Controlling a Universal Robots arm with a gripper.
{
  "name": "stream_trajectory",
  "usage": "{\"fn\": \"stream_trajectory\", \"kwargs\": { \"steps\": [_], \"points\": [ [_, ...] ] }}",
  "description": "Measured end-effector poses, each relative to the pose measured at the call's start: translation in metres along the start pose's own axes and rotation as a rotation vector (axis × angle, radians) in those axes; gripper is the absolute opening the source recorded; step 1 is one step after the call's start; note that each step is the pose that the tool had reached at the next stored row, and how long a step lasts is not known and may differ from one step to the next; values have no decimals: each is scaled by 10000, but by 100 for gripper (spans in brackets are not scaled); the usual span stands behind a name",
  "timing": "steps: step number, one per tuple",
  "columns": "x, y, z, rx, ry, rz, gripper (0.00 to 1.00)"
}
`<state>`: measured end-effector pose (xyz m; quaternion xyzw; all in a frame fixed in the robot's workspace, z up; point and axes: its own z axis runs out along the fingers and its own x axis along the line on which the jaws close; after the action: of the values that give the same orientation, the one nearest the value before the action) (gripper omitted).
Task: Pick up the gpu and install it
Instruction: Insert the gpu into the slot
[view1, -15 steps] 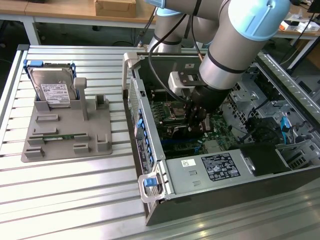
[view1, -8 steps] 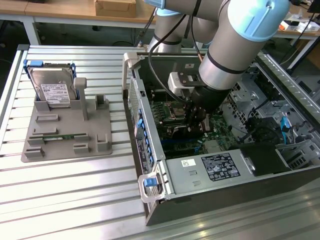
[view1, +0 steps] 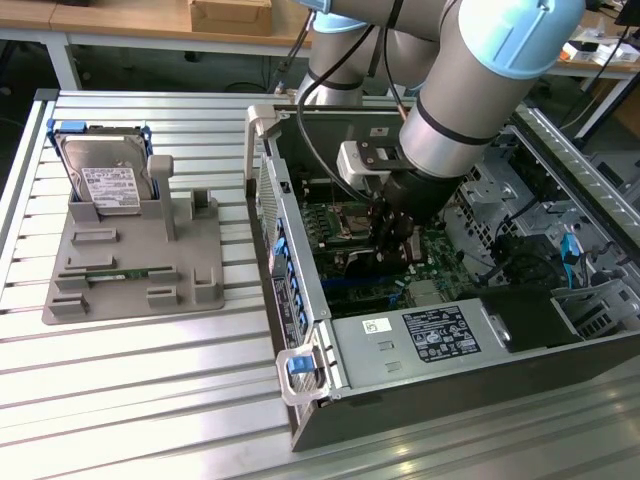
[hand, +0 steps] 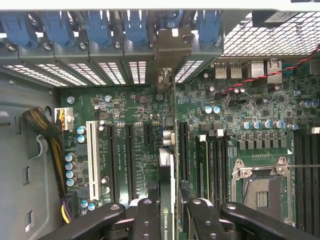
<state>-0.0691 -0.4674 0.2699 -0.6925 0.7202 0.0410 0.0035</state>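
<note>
In the wrist view the gpu is seen edge-on, a slim black card standing upright over the green motherboard. Its silver metal bracket sits against the row of rear slot openings. My gripper is shut on the card, with one black finger on each side of it. Whether the card is pressed fully into its slot I cannot tell. In the exterior view my gripper is down inside the open computer case, just above the motherboard.
A grey fixture at the exterior view's left holds the silver hard drive and a thin green memory stick. Inside the case are the power supply, a CPU socket, blue slot latches and cable bundles.
</note>
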Motion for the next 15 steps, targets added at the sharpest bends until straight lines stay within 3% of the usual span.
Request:
{"fn": "stream_trajectory", "kwargs": {
  "steps": [15],
  "points": [
    [4, -3, 42, 0, -1, -1, 26]
  ]
}}
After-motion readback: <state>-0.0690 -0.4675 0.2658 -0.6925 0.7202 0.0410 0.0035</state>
